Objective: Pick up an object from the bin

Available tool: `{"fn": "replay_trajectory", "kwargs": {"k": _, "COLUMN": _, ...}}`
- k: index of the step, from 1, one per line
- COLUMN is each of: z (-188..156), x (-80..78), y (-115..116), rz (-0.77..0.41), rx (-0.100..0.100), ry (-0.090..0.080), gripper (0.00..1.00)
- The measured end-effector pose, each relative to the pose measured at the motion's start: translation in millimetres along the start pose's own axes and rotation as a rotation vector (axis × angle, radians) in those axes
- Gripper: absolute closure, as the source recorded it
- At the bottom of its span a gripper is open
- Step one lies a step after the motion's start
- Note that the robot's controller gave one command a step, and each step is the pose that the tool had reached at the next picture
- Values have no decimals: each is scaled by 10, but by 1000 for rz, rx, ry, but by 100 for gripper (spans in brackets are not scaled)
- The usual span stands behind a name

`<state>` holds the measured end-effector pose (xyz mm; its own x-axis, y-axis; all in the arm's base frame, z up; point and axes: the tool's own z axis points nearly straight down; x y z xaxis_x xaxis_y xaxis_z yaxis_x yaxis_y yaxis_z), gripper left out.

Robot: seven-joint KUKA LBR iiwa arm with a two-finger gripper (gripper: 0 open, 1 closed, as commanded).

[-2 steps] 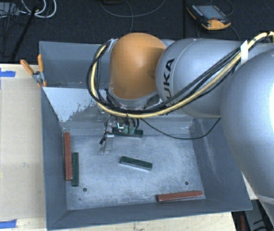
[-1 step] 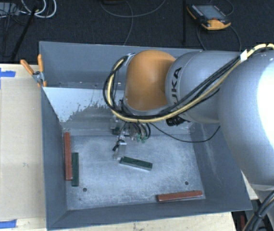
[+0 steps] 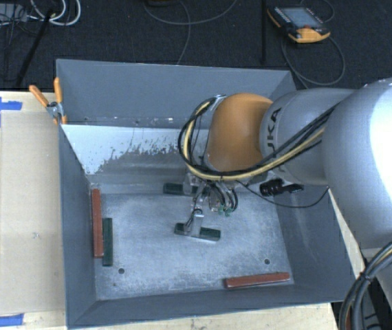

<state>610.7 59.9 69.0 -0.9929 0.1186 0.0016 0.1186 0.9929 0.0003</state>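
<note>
In the camera view the grey metal bin (image 3: 79, 267) lies open, its floor scuffed pale; the arm (image 3: 333, 150) comes in from the right, with an orange cover (image 3: 234, 133) on its wrist and black and yellow cables (image 3: 190, 143) looped round that cover.

Under the wrist the gripper (image 3: 194, 227) points down to the middle of the bin floor; its lower end is at or very near the floor, at the middle of a short dark green block (image 3: 210, 234); whether they touch cannot be told; whether the gripper is set wide or narrow cannot be told either, and nothing can be seen held in it.

That short dark green block lies flat near the centre of the floor, its long side running roughly left to right; a second dark green block (image 3: 173, 189) lies nearer the back wall, partly hidden by the gripper's body.

Along the left wall a long reddish-brown bar (image 3: 97, 222) lies lengthwise; a shorter dark green bar (image 3: 106, 241) lies just beside it, on its inner side, towards the front.

Near the front right corner another reddish-brown bar (image 3: 256, 280) lies flat, roughly parallel to the front wall, well apart from the gripper.
</note>
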Motion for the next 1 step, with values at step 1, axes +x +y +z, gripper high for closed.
{"fn": "replay_trajectory", "kwargs": {"k": 1, "z": -78, "x": -34, "y": 38, "rz": -3, "rx": -3, "ry": -10, "gripper": 100}}
